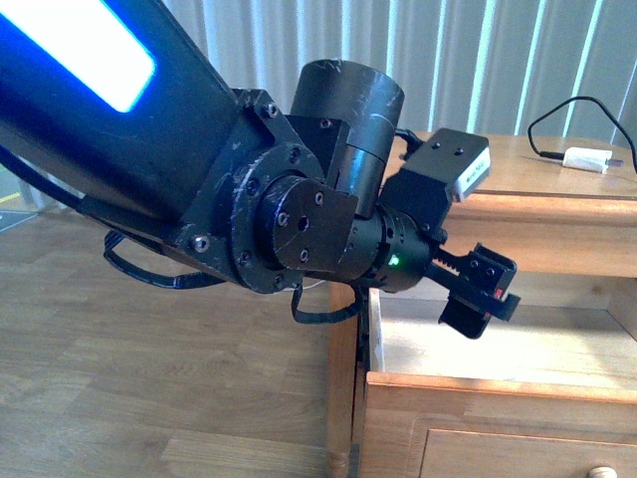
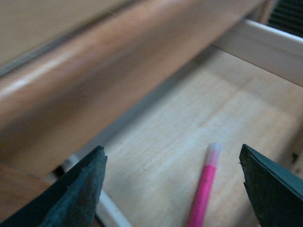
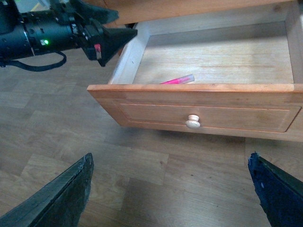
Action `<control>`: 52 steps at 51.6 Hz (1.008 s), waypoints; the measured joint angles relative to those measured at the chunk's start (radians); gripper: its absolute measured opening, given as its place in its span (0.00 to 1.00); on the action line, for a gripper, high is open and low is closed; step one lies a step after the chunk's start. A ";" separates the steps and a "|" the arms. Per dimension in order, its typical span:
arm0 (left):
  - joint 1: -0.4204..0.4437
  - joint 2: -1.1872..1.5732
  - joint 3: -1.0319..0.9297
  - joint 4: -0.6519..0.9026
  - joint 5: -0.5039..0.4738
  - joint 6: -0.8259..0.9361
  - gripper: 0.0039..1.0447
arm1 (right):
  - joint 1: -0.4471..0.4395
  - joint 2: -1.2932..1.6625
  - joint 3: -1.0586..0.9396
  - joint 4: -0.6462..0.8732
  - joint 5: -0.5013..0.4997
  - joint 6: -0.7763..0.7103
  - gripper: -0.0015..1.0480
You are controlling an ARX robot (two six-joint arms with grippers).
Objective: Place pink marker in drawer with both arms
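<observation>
The pink marker (image 3: 177, 80) lies on the pale floor of the pulled-out top drawer (image 3: 199, 116), near its front wall. It also shows in the left wrist view (image 2: 203, 191), flat on the drawer floor between my open jaws, touching neither. My left gripper (image 1: 478, 296) hangs open and empty over the drawer's left side; it shows in the right wrist view (image 3: 106, 40) too. My right gripper (image 3: 170, 189) is open and empty over the wood floor, in front of the drawer's knob (image 3: 192, 123).
A white charger plug (image 1: 585, 159) with a black cable lies on the nightstand top (image 1: 518, 174). The left arm's bulky body (image 1: 199, 169) fills the left of the front view. Wood floor (image 3: 142, 170) lies before the nightstand.
</observation>
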 joint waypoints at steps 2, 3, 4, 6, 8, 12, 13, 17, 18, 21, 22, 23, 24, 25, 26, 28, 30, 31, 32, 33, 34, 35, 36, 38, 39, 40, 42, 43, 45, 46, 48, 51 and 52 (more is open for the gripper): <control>0.006 -0.026 -0.025 0.028 -0.043 -0.013 0.88 | 0.000 0.000 0.000 0.000 0.000 0.000 0.92; 0.011 -0.051 -0.045 0.042 -0.077 -0.021 0.94 | 0.000 0.000 0.000 0.000 0.000 0.000 0.92; 0.016 -0.069 -0.059 0.048 -0.098 -0.027 0.96 | 0.000 0.000 0.000 0.000 0.000 0.000 0.92; 0.025 -0.112 -0.090 0.055 -0.140 -0.036 0.95 | 0.000 0.000 0.000 0.000 0.000 0.000 0.92; 0.033 -0.145 -0.116 0.060 -0.168 -0.042 0.94 | 0.000 0.000 0.000 0.000 0.000 0.000 0.92; 0.056 -0.244 -0.196 0.070 -0.233 -0.061 0.95 | 0.000 0.000 0.000 0.000 0.000 0.000 0.92; 0.066 -0.283 -0.233 0.079 -0.248 -0.071 0.95 | 0.000 0.000 0.000 0.000 0.000 0.000 0.92; 0.095 -0.397 -0.342 0.107 -0.277 -0.085 0.95 | 0.000 0.000 0.000 0.000 0.000 0.000 0.92; 0.103 -0.429 -0.372 0.111 -0.282 -0.090 0.95 | 0.000 0.000 0.000 0.000 0.000 0.000 0.92; 0.128 -0.529 -0.460 0.113 -0.285 -0.114 0.95 | 0.000 0.000 0.000 0.000 0.000 0.000 0.92; 0.142 -0.581 -0.504 0.111 -0.289 -0.124 0.95 | 0.000 0.000 0.000 0.000 0.000 0.000 0.92; 0.155 -0.636 -0.547 0.105 -0.289 -0.135 0.95 | 0.000 0.000 0.000 0.000 0.000 0.000 0.92; 0.166 -0.673 -0.575 0.098 -0.288 -0.144 0.95 | 0.000 0.000 0.000 0.000 0.000 0.000 0.92; 0.184 -0.731 -0.617 0.085 -0.287 -0.157 0.95 | 0.000 0.000 0.000 0.000 0.000 0.000 0.92; 0.204 -0.789 -0.659 0.070 -0.278 -0.171 0.95 | 0.000 0.000 0.000 0.000 0.000 0.000 0.92; 0.237 -0.866 -0.713 0.050 -0.273 -0.198 0.95 | 0.000 0.000 0.000 0.000 0.000 0.000 0.92; 0.268 -0.925 -0.752 0.028 -0.264 -0.217 0.95 | 0.000 0.000 0.000 0.000 0.000 0.000 0.92; 0.292 -0.964 -0.777 0.011 -0.260 -0.232 0.95 | 0.000 0.000 0.000 0.000 0.000 0.000 0.92; 0.315 -1.003 -0.802 -0.006 -0.259 -0.249 0.95 | 0.000 0.000 0.000 0.000 0.000 0.000 0.92; 0.341 -1.041 -0.827 -0.022 -0.258 -0.256 0.95 | 0.000 0.000 0.000 0.000 0.000 0.000 0.92; 0.366 -1.078 -0.852 -0.037 -0.255 -0.267 0.95 | 0.000 0.000 0.000 0.000 0.000 0.000 0.92; 0.393 -1.115 -0.876 -0.054 -0.250 -0.277 0.95 | 0.000 0.000 0.000 0.000 0.000 0.000 0.92; 0.421 -1.153 -0.900 -0.073 -0.241 -0.292 0.95 | 0.000 0.000 0.000 0.000 0.000 0.000 0.92; 0.476 -1.225 -0.945 -0.116 -0.232 -0.311 0.95 | 0.000 0.000 0.000 0.000 0.000 0.000 0.92; 0.501 -1.259 -0.967 -0.138 -0.229 -0.318 0.95 | 0.000 0.000 0.000 0.000 0.000 0.000 0.92; 0.525 -1.294 -0.988 -0.158 -0.221 -0.325 0.95 | 0.000 0.000 0.000 0.000 0.000 0.000 0.92; 0.556 -1.342 -1.019 -0.185 -0.207 -0.334 0.95 | 0.000 0.000 0.000 0.000 0.000 0.000 0.92; 0.573 -1.373 -1.038 -0.203 -0.203 -0.338 0.95 | 0.000 0.000 0.000 0.000 0.000 0.000 0.92; 0.599 -1.426 -1.070 -0.233 -0.193 -0.346 0.95 | 0.000 0.000 0.000 0.000 0.000 0.000 0.92; 0.606 -1.442 -1.081 -0.239 -0.193 -0.347 0.95 | 0.000 0.000 0.000 0.000 0.000 0.000 0.92; 0.612 -1.460 -1.088 -0.242 -0.192 -0.349 0.95 | 0.000 0.000 0.000 0.000 0.000 0.000 0.92; 0.615 -1.468 -1.088 -0.241 -0.189 -0.352 0.95 | 0.000 0.000 0.000 0.000 0.000 0.000 0.92; 0.615 -1.468 -1.088 -0.241 -0.189 -0.352 0.95 | 0.000 0.000 0.000 0.000 0.000 0.000 0.92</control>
